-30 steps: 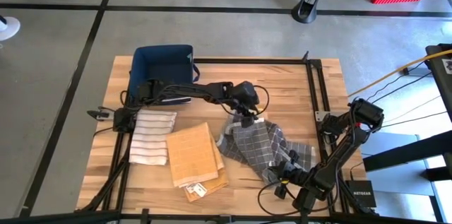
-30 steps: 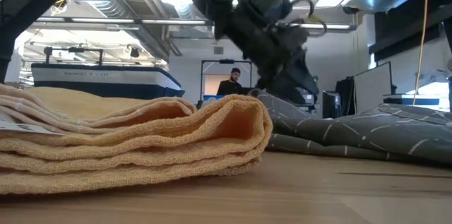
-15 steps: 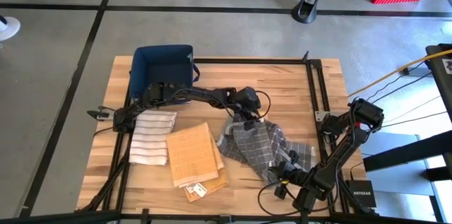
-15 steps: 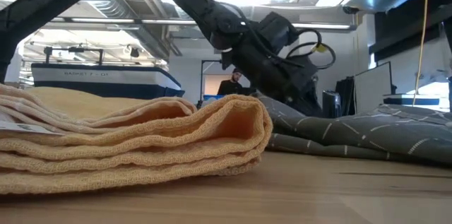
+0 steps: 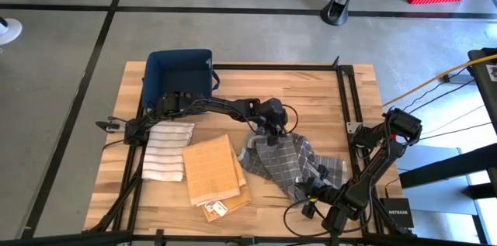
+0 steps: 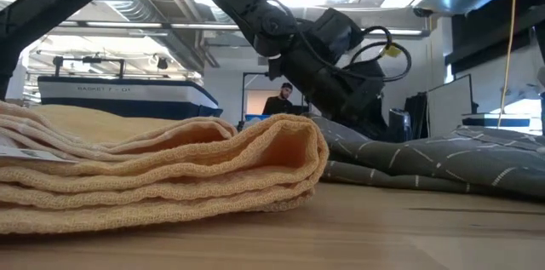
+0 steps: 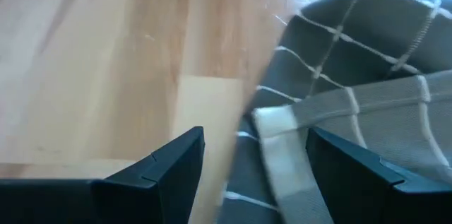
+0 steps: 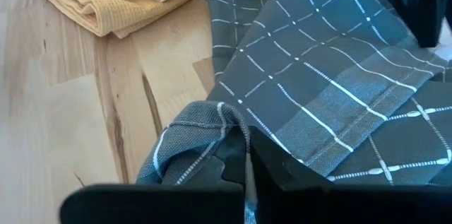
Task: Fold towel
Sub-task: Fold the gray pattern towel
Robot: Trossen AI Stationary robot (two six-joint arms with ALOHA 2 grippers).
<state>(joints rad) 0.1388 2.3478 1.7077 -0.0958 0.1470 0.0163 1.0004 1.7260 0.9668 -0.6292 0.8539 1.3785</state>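
Left gripper (image 5: 269, 130): reaching across from the left side of the table, low over the far edge of the grey checked towel (image 5: 291, 161); in its wrist view the two dark fingers (image 7: 169, 174) stand spread apart, with a pale-banded hem of the cloth lying between them and nothing pinched.
Right gripper (image 5: 312, 188): down at the near right corner of the towel; from its own camera the fingers (image 8: 233, 164) are pressed together on a bunched fold of the grey cloth's hemmed edge.
Grey towel, look: dark grey weave crossed by thin white lines in a grid, with a wider pale band near the hem; it is rumpled and partly doubled over itself, not flat.
Grey towel, place: right of centre on the wooden table (image 5: 311, 91), its left edge just beside the folded yellow towel (image 5: 213, 168); from the low camera it lies as a low, creased heap (image 6: 426, 163) behind the yellow one (image 6: 170, 172).
Yellow towel: folded into a thick stack, a white label showing at its near edge.
Striped towel (image 5: 167, 149): white with dark stripes, folded, lying to the left of the yellow one.
Blue basket (image 5: 180, 71): at the far left corner of the table.
Room: a person (image 6: 279, 100) shows far off behind the table in the low camera.
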